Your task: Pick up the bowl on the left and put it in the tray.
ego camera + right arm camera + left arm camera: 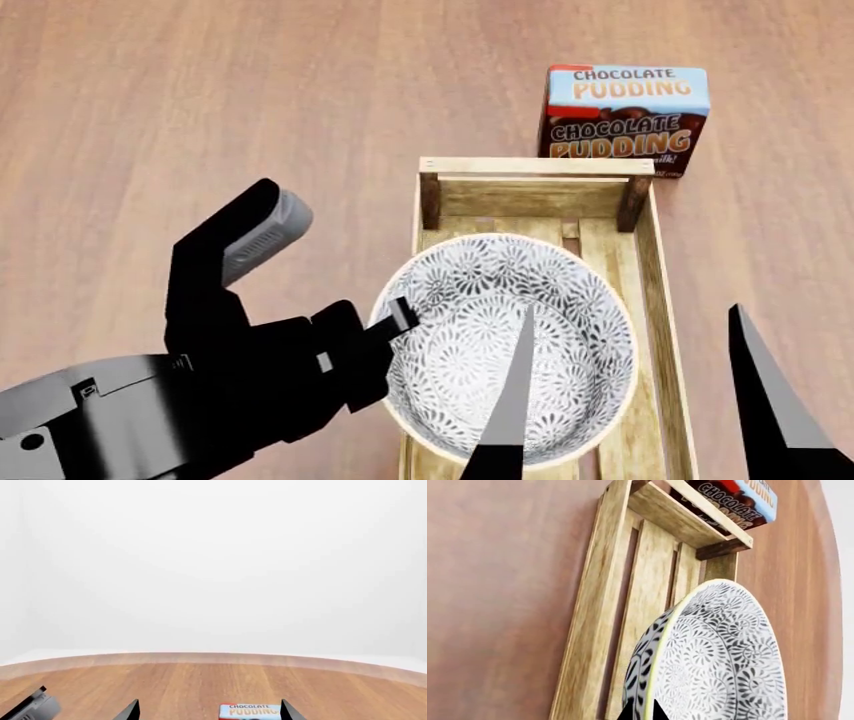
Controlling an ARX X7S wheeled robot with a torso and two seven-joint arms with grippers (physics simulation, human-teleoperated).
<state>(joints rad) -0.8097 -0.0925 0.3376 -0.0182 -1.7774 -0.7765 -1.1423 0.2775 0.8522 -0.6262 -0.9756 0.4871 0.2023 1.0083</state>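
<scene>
The bowl [507, 335], white with a dense grey-black floral pattern, sits over the near half of the tray [534, 166], a long light-wood slatted crate. It is about as wide as the tray and overlaps its left wall. I cannot tell whether it rests on the slats. My left gripper [394, 320] is shut on the bowl's left rim. In the left wrist view its two black fingertips [642, 714] straddle the rim of the bowl [714, 660] above the tray [594, 605]. My right gripper [641, 420] hangs open over the bowl's right side, holding nothing.
A chocolate pudding box [623, 115] stands just beyond the tray's far end; the box [740, 500] [250, 711] shows in both wrist views too. Everything stands on a brown wooden table [200, 100], whose curved far edge [213, 657] meets a white background.
</scene>
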